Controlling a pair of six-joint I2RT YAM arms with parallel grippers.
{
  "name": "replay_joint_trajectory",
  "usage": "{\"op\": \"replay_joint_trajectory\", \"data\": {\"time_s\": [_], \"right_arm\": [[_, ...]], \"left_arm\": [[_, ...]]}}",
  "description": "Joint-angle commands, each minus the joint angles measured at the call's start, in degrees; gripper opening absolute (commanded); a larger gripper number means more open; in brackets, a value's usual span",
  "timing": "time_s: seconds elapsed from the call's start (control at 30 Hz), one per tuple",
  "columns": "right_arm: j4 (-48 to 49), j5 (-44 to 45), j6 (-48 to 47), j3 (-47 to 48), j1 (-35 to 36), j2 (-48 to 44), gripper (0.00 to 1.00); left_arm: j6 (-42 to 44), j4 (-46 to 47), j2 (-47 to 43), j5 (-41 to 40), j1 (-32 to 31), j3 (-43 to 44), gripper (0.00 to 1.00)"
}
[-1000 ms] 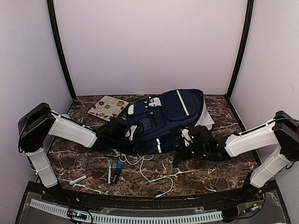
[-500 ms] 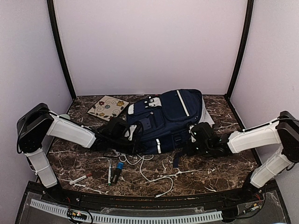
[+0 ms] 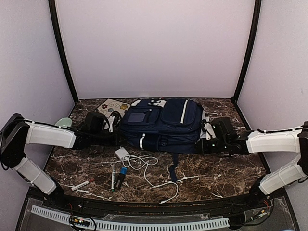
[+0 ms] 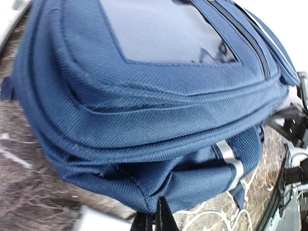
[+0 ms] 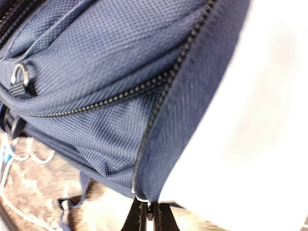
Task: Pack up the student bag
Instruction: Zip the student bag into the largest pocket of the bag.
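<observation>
The student bag (image 3: 161,122), navy with white stripes, lies flat and crosswise at the middle of the table, stretched between both arms. My left gripper (image 3: 117,127) is shut on fabric at the bag's left end; in the left wrist view its fingertips (image 4: 153,222) pinch a seam corner of the bag (image 4: 144,110). My right gripper (image 3: 204,140) is shut on the bag's right end; in the right wrist view it (image 5: 148,219) clamps the edge by the zipper of the bag (image 5: 110,72). One dark strap (image 3: 173,169) trails toward the front.
A floral notebook (image 3: 111,105) lies behind the left gripper. A white charger (image 3: 121,153) with its looping cable (image 3: 159,182) sits in front of the bag. Pens (image 3: 113,177) and a red-capped marker (image 3: 83,184) lie at the front left. A pale green object (image 3: 64,123) shows by the left arm.
Both arms have spread outward with the bag held, turning it from a slant to lie straight across the table. The white charger has come into view.
</observation>
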Motion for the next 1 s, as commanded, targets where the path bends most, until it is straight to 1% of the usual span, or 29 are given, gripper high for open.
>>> {"op": "replay_joint_trajectory", "data": {"time_s": [0.0, 0.03, 0.07, 0.1, 0.13, 0.17, 0.23, 0.27, 0.33, 0.43, 0.5, 0.53, 0.6, 0.67, 0.77, 0.83, 0.93, 0.97], "right_arm": [[-2.8, -0.1, 1.5, 0.0, -2.4, 2.5, 0.0], [-1.9, -1.3, 1.7, -0.1, -2.2, 2.9, 0.0], [-1.4, -2.6, 2.0, -0.2, -2.1, 3.2, 0.0], [-1.2, -3.5, 2.2, 0.1, -2.1, 3.5, 0.0], [-1.2, -4.3, 2.4, 0.3, -2.0, 3.6, 0.0], [-1.5, -5.0, 2.5, 0.7, -2.0, 3.6, 0.0], [-2.4, -5.9, 3.0, 1.4, -2.0, 3.5, 0.0], [-3.2, -6.0, 3.5, 1.7, -1.9, 3.6, 0.0], [-4.8, -6.4, 4.5, 2.4, -1.9, 3.6, 0.0], [-7.3, -6.6, 7.0, 3.2, -2.0, 3.7, 0.0], [-9.2, -6.9, 8.9, 3.8, -1.9, 4.0, 0.0], [-9.8, -7.4, 9.8, 4.1, -1.7, 4.0, 0.0], [-10.4, -8.8, 11.6, 4.5, -1.3, 4.0, 0.0], [-11.7, -9.6, 12.6, 5.6, -0.6, 4.4, 0.0], [-14.5, -8.5, 13.0, 8.3, 1.1, 5.3, 0.0], [-16.1, -7.8, 12.8, 10.2, 2.3, 6.2, 0.0], [-17.4, -6.9, 12.5, 11.7, 3.2, 7.4, 0.0], [-17.6, -6.6, 12.5, 12.1, 3.4, 7.5, 0.0]], "left_arm": [[-0.3, 1.0, -4.5, -10.8, 5.0, -2.3, 0.0], [-0.6, 3.4, -4.8, -10.5, 4.9, -2.8, 0.07], [-0.6, 5.9, -5.3, -9.5, 4.9, -3.5, 0.22], [-0.5, 8.2, -6.2, -8.1, 4.9, -4.0, 0.45], [-0.2, 10.4, -6.8, -6.9, 4.8, -4.3, 0.55], [0.7, 12.2, -7.5, -6.1, 4.4, -4.4, 0.59], [6.8, 14.4, -8.6, -6.0, 1.4, -3.0, 0.6], [11.2, 14.4, -8.8, -6.8, -2.3, -1.5, 0.6], [23.6, 13.6, -7.6, -8.3, -10.7, 2.0, 0.57], [40.0, 9.8, -1.0, -6.9, -20.2, 8.3, 0.52], [48.0, 6.2, 4.3, -6.0, -23.7, 12.6, 0.49], [50.9, 5.3, 6.2, -4.8, -24.7, 14.0, 0.49], [55.5, 6.6, 9.0, -2.7, -25.7, 15.4, 0.48], [62.5, 7.4, 11.9, -2.7, -26.4, 16.6, 0.46], [72.3, 5.1, 18.0, -7.7, -27.7, 20.1, 0.42], [77.9, 5.9, 20.6, -10.9, -28.6, 20.6, 0.42], [81.4, 10.2, 23.8, -15.4, -28.9, 21.7, 0.39], [82.1, 10.1, 24.8, -17.4, -28.9, 22.9, 0.39]]}}
